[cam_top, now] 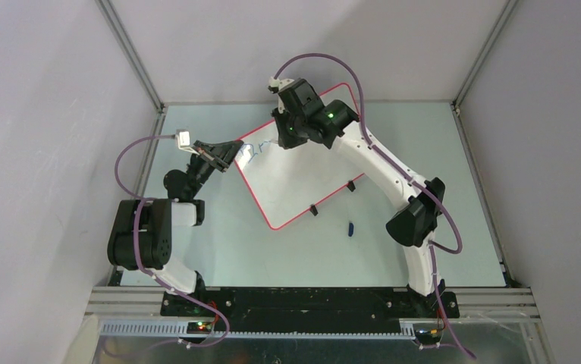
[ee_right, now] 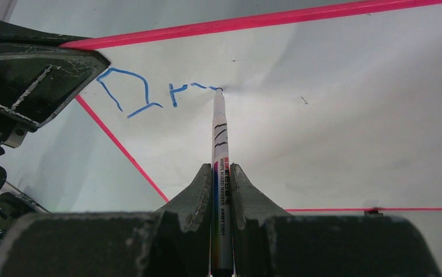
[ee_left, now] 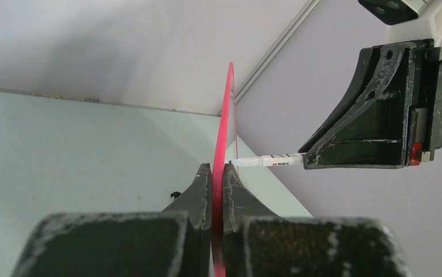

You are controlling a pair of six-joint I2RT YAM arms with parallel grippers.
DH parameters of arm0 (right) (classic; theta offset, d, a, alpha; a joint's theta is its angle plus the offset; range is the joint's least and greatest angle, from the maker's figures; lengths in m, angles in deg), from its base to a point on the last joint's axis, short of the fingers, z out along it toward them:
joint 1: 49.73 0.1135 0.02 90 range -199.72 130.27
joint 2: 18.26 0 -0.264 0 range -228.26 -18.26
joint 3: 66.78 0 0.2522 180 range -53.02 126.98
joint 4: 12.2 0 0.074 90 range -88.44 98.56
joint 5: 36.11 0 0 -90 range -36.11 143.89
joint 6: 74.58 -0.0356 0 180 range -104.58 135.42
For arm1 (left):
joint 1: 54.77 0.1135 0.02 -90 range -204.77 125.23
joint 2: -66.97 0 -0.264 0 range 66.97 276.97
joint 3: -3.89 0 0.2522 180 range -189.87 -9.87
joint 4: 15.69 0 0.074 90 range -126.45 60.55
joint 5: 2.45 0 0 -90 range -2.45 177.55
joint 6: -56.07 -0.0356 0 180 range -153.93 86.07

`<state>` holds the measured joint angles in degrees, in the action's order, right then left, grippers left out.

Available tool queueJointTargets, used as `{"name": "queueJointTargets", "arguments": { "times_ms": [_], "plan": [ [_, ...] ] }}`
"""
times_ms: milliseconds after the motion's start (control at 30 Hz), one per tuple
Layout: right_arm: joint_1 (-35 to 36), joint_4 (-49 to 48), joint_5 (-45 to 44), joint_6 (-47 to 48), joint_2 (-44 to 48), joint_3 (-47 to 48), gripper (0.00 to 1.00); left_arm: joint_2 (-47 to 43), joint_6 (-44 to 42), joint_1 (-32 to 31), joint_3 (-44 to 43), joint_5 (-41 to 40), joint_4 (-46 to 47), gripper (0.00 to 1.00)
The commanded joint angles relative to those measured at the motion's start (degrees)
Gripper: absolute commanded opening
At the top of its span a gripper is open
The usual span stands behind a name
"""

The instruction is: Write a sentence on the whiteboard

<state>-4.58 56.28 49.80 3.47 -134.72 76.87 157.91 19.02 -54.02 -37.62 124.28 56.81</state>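
From above, the whiteboard (cam_top: 295, 189) is held up askew above the tabletop (cam_top: 219, 250). At the left wrist, the left pincer (ee_left: 217, 168) is clenched on its red rim. At the right wrist, the right pincer (ee_right: 223, 168) grasps a marker (ee_right: 218, 127), its tip touching the board where the blue writing ends.

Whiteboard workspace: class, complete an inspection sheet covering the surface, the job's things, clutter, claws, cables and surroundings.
Surface: pale green table.
Job's things: whiteboard with a red rim; blue writing, "Dr" plus a started stroke; marker, its tip on the board.
Clutter: small blue object on the table beside the board.
Claws: left claw shut on the whiteboard's edge; right claw shut on the marker.
Cables: purple cables loop along both arms.
Surroundings: grey walls; metal frame posts.
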Motion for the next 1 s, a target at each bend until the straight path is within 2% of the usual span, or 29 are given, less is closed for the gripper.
{"name": "queueJointTargets", "arguments": {
  "times_ms": [0,967],
  "plan": [
    [-1.0,-0.2,-2.0,-0.4,0.7,1.6,0.0,-0.7,-6.8,-1.5,0.6,4.7,1.4,0.01],
    [-0.4,0.3,0.2,-0.1,-2.2,7.2,0.0,-0.6,-6.8,-1.5,0.6,4.7,1.4,0.01]
  ]
}}
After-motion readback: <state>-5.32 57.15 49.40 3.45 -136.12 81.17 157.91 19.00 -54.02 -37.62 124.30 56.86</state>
